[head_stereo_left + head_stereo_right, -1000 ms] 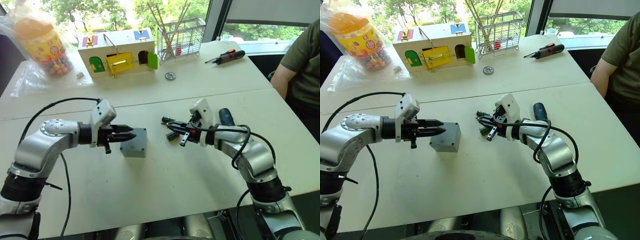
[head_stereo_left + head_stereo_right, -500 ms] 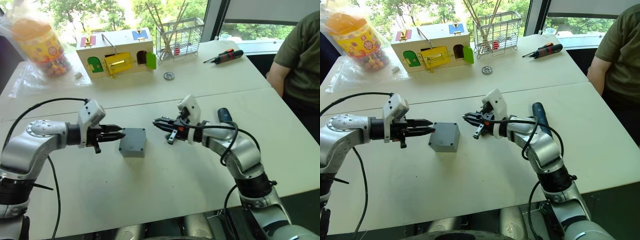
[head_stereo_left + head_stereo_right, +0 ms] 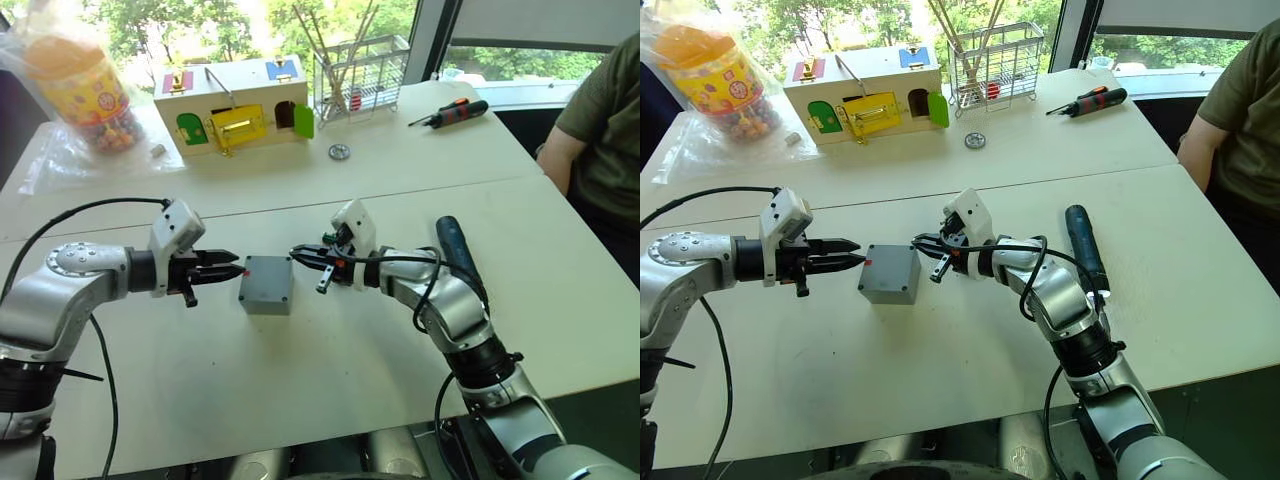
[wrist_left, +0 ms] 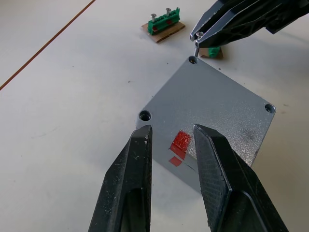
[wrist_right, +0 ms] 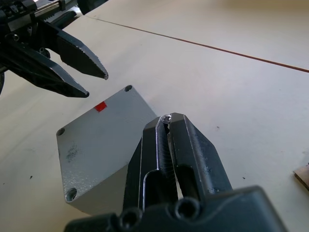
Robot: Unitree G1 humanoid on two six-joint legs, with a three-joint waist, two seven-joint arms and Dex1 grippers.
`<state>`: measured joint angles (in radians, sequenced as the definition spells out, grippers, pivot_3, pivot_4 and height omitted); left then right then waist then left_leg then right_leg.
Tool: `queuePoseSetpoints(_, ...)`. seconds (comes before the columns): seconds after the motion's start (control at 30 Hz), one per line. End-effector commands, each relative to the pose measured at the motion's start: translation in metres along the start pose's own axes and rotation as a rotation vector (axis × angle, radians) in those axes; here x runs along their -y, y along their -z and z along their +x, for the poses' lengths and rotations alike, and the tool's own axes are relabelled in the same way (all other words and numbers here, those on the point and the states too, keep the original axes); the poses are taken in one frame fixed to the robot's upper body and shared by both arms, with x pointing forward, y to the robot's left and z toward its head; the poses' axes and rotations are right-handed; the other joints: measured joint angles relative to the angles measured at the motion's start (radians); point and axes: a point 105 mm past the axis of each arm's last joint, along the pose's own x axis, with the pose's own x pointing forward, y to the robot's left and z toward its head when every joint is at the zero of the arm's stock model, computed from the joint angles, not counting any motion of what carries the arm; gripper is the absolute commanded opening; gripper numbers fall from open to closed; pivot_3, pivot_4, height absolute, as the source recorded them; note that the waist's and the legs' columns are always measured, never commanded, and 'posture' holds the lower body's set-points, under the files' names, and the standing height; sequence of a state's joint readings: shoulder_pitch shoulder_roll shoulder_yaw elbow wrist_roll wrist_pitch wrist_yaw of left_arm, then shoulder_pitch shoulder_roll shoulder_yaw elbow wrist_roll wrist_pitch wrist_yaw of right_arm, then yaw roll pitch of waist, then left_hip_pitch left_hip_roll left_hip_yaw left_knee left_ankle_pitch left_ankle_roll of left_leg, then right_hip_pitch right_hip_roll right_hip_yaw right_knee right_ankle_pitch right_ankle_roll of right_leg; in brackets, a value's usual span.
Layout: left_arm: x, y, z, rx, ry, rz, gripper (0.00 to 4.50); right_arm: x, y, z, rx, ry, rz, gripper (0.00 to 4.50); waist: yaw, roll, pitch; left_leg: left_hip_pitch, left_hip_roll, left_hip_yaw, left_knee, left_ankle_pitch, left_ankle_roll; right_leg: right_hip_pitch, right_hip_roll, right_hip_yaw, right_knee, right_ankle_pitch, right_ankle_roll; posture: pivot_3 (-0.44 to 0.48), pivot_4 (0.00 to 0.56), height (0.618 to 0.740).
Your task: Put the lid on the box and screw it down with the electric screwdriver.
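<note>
Lid covers box, between both tools, right holding screw.

I see the lid sitting on the box. Left of the box hangs my left gripper; right of it my right gripper, pinching a screw over the lid's corner. Farther right lies the electric screwdriver; behind stands the wooden latch box.
</note>
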<state>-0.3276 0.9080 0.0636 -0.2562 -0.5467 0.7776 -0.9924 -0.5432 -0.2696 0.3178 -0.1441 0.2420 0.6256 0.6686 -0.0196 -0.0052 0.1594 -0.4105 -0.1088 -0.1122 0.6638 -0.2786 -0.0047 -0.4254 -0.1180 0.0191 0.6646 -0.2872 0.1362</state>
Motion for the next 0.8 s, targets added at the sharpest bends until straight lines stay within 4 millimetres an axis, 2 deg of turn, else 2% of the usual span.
queuePoseSetpoints(0.03,-0.002,-0.008,-0.004,0.027,-0.019,0.034,1.33,-0.004,-0.019,0.003,0.065,-0.020,-0.040,0.08,0.000,0.000,0.000,0.000,0.000,0.000,0.000,0.000,0.000,0.000,0.000,0.000,0.000,0.000,0.000,0.000,0.150,0.740)
queuePoseSetpoints(0.33,-0.001,-0.008,-0.001,0.030,-0.017,0.037,1.33,-0.008,-0.029,0.002,0.093,-0.031,-0.049,0.08,0.000,0.000,0.000,0.000,0.000,0.000,0.000,0.000,0.000,0.000,0.000,0.000,0.000,0.000,0.000,0.000,0.150,0.740)
queuePoseSetpoints(0.8,-0.001,-0.005,0.004,0.025,-0.020,0.043,1.33,-0.010,-0.015,0.004,0.057,-0.036,-0.032,0.08,0.000,0.000,0.000,0.000,0.000,0.000,0.000,0.000,0.000,0.000,0.000,0.000,0.000,0.000,0.000,0.000,0.150,0.740)
